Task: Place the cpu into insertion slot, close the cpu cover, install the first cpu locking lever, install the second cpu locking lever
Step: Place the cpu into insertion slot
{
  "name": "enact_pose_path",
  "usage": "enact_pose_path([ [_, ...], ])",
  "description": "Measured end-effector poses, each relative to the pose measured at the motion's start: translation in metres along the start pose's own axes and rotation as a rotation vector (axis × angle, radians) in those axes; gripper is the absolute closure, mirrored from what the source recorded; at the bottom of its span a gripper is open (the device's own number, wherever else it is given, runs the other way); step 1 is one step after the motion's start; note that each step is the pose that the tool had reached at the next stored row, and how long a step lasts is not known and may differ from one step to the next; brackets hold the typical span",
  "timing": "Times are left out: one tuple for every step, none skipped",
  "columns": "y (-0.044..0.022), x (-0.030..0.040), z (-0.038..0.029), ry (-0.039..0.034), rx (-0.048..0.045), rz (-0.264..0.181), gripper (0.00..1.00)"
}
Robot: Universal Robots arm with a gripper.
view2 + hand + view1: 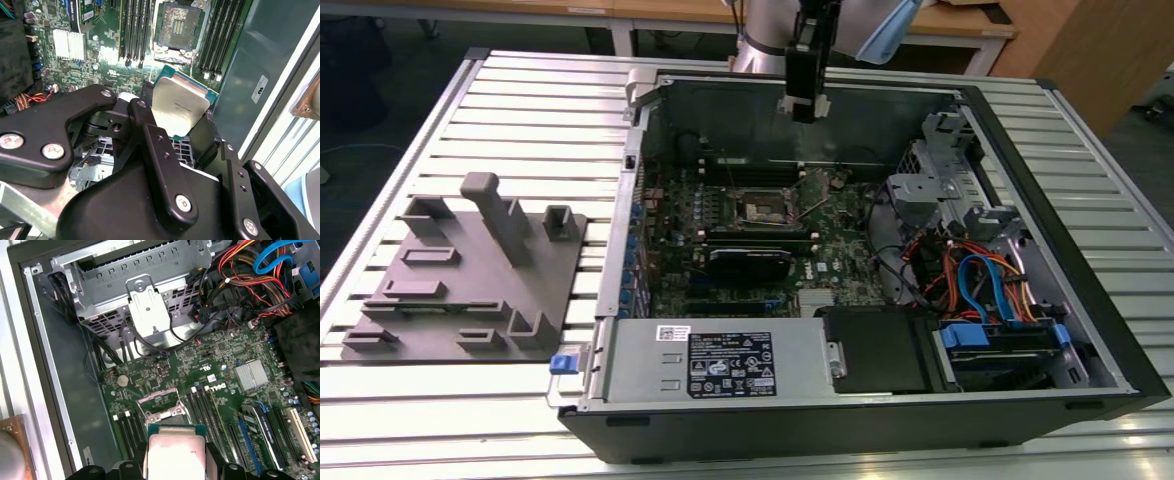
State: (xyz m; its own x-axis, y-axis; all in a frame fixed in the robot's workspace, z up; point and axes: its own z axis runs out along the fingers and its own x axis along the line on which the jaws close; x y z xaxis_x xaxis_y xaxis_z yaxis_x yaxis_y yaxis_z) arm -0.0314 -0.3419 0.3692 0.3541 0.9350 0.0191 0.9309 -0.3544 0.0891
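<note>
Second wrist view: gripper [176, 131] clamped on the cpu [180, 105] by its edges, hanging above the green board [105, 60], apart from the insertion slot [179, 22]. Risk: if the chip sits skewed in that grip, lowering it askew could bend socket pins or let it slip.

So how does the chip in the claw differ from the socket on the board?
The chip has a dull silver top with a teal edge; the socket is dark inside with a silvery rim. The chip is up off the board, gripped in the claw; the socket sits fixed in the board, with nothing in it. Both are square and look close in size.
</note>
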Motion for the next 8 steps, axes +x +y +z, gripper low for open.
enact_pose_path([
  [0.0000,0.0000,0.0000,-0.0006,-0.0001,0.006,0.46],
  [0.0000,0.0000,0.0000,-0.0012,-0.0002,0.013,0.46],
  [0.0000,0.0000,0.0001,-0.0020,-0.0004,0.022,0.46],
  [0.0000,0.0000,0.0001,-0.0028,-0.0006,0.032,0.46],
  [0.0000,0.0000,0.0002,-0.0037,-0.0008,0.041,0.46],
  [0.0000,0.0000,0.0002,-0.0049,-0.0010,0.054,0.46],
  [0.0000,0.0000,0.0003,-0.0061,-0.0013,0.069,0.46],
  [0.0000,0.0000,0.0003,-0.0075,-0.0016,0.084,0.46],
])
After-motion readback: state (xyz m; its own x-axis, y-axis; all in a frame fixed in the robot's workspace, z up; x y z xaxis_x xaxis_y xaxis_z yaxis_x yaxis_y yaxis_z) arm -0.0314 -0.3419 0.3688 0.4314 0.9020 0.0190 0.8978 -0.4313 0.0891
